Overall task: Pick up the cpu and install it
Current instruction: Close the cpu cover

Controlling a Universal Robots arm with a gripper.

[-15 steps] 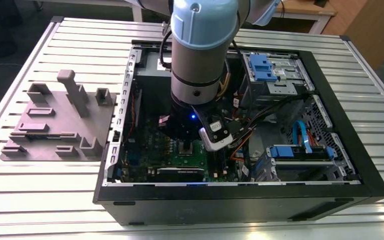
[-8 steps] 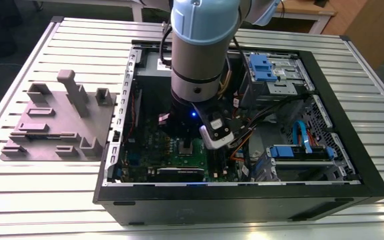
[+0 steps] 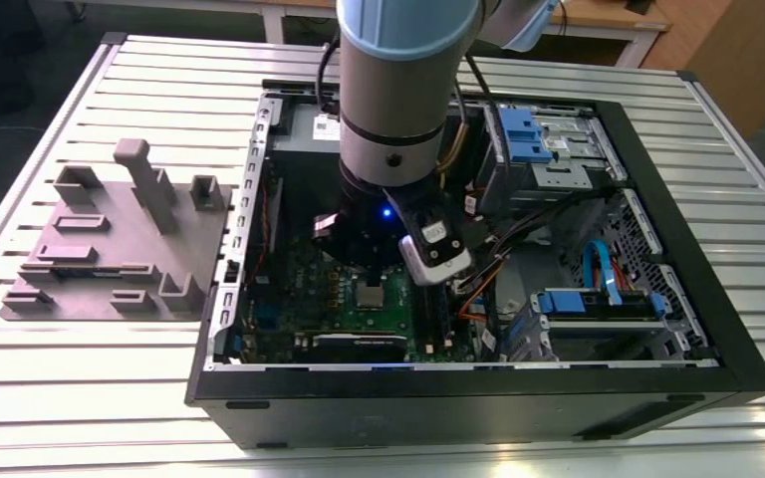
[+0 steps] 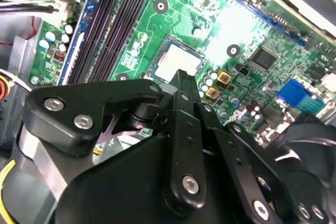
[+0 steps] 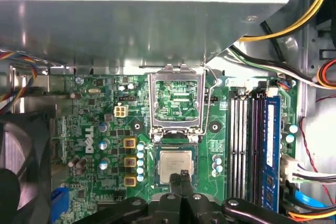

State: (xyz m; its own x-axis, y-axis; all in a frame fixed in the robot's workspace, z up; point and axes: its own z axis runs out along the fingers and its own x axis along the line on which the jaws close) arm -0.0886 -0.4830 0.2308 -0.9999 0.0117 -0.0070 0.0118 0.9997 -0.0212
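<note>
I see the cpu (image 5: 176,165) lying flat in its socket (image 5: 156,163) on the green motherboard (image 5: 94,108), silvery top up. In the exterior view the cpu (image 3: 372,296) sits in the lower middle of the frame, inside the open computer case (image 3: 489,403). The socket's load plate (image 5: 176,70) stands hinged up just beside it, so nothing covers the chip. My tool (image 5: 184,176) hangs over one edge of the cpu with its tips drawn narrow and nothing between them; I cannot tell whether they touch the metal. In the second wrist view the tool (image 4: 185,80) overlaps one edge of the cpu (image 4: 177,60). Memory slots (image 5: 247,140) run alongside the socket, and a black fan (image 5: 21,166) sits on the far side of the board from them. In the exterior view the arm (image 3: 396,90) hides the middle of the case. The case rests on a slatted surface (image 3: 156,388), and a grey stepped block (image 3: 104,259) stands close beside it toward the exterior view's left
</note>
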